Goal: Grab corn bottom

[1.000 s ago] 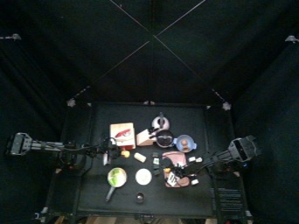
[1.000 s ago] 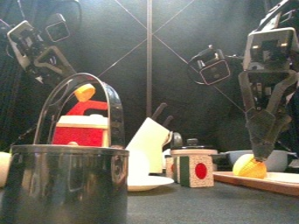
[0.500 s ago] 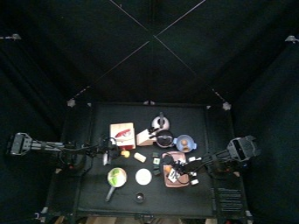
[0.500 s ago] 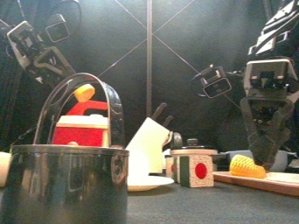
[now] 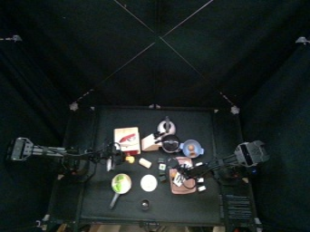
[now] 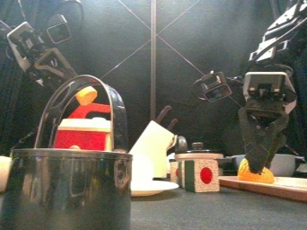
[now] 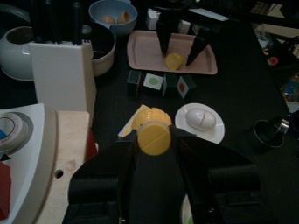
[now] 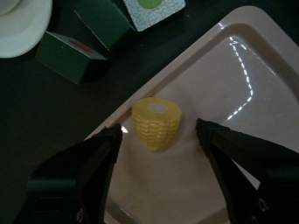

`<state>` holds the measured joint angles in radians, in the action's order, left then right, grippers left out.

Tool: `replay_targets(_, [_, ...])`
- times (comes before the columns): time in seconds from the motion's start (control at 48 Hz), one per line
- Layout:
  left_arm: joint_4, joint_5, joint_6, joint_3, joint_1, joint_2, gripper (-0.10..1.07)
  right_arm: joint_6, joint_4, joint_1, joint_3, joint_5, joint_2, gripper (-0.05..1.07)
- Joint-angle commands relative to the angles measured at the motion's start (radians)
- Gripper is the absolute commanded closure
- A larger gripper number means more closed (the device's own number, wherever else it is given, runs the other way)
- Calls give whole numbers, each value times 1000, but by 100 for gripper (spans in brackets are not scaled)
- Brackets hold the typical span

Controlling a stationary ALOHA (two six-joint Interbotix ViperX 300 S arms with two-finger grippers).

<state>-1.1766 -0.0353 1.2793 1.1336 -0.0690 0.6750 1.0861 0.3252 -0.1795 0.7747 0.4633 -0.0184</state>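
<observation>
a short yellow corn cob piece (image 8: 156, 123) with a knobbly kernel surface lies on the pale pink tray (image 8: 251, 105), near its edge.

Black curtains (image 5: 72, 54) enclose the pen on three sides. A small black table (image 5: 97, 122) sits at lower centre of the top view. Thin light lines (image 5: 155, 38) cross diagonally overhead.
</observation>
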Motion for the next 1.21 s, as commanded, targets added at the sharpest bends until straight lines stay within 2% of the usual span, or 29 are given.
replay_targets(0.0, [2, -3, -2, -14, -3, 0, 29, 0, 2, 12, -15, -2, -9, 5])
replay_targets(0.438, [2, -5, -2, -14, -3, 0, 29, -2, 3, 14, -12, -2, 18, 6])
replay_targets(0.521, [2, -5, -2, -12, -3, 0, 29, -3, 2, 14, -15, -2, 23, 10])
replay_targets(0.688, [2, -3, -2, -14, -3, 0, 29, -3, 2, 14, -17, -2, 26, 27])
replay_targets(0.812, [2, -5, -2, -12, -3, 0, 29, -8, 2, 14, -25, 0, 12, 35])
replay_targets(1.021, [2, -8, -2, -14, -3, 0, 29, -12, 2, 14, -52, 11, -54, 36])
replay_targets(1.188, [2, -12, -2, -15, 2, 0, 29, -12, 21, 14, -78, -26, -67, 37])
